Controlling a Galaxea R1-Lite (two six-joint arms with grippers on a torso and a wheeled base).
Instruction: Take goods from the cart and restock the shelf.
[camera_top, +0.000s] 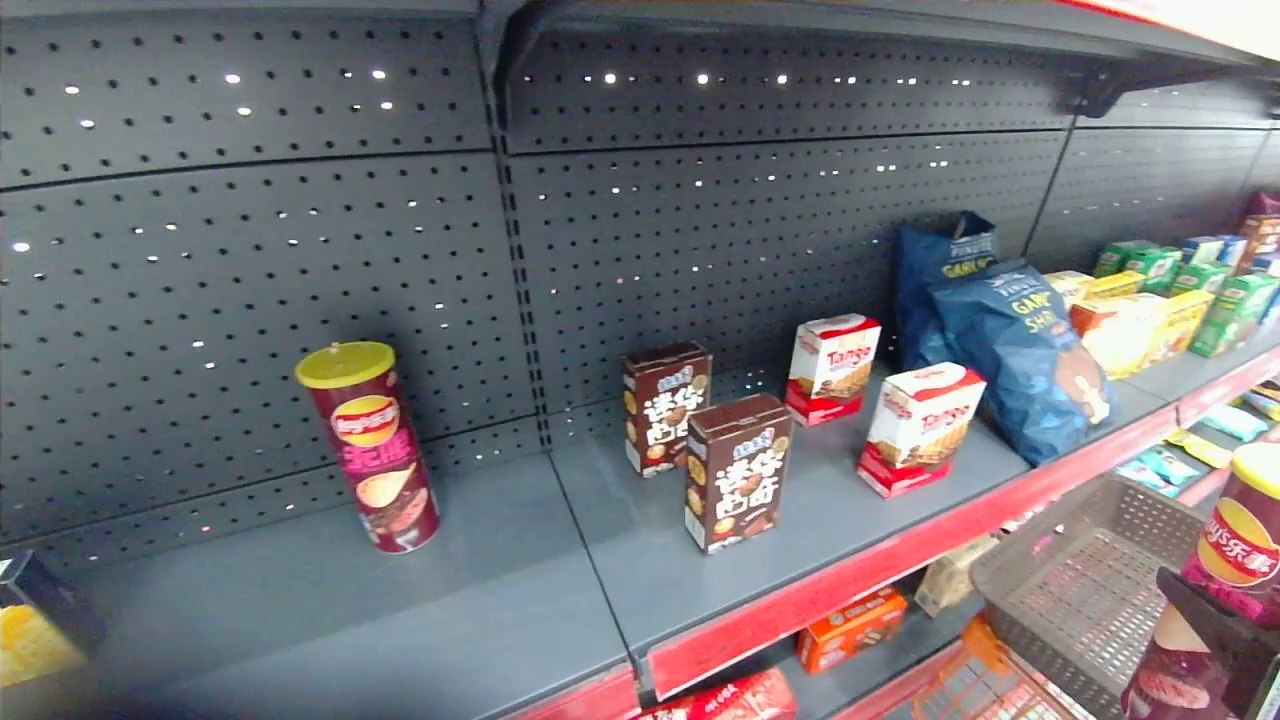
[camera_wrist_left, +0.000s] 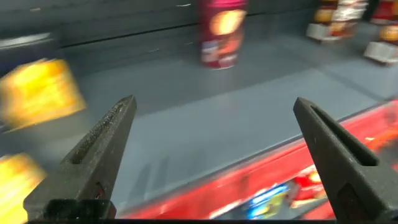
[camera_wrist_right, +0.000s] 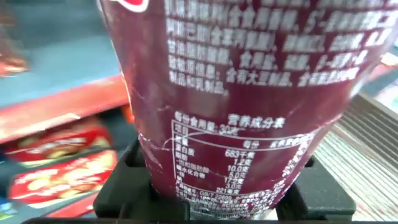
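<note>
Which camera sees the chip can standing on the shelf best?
The head view: the chip can stands whole on the shelf, top to base. The left wrist view catches its lower part, top cut off. The right wrist view looks at a second can, held by the right gripper.

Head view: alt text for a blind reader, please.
A maroon chip can with a yellow lid stands on the grey shelf, left of brown boxes, white boxes and blue bags. Lower right, the right gripper holds a second can beside a basket.
</note>
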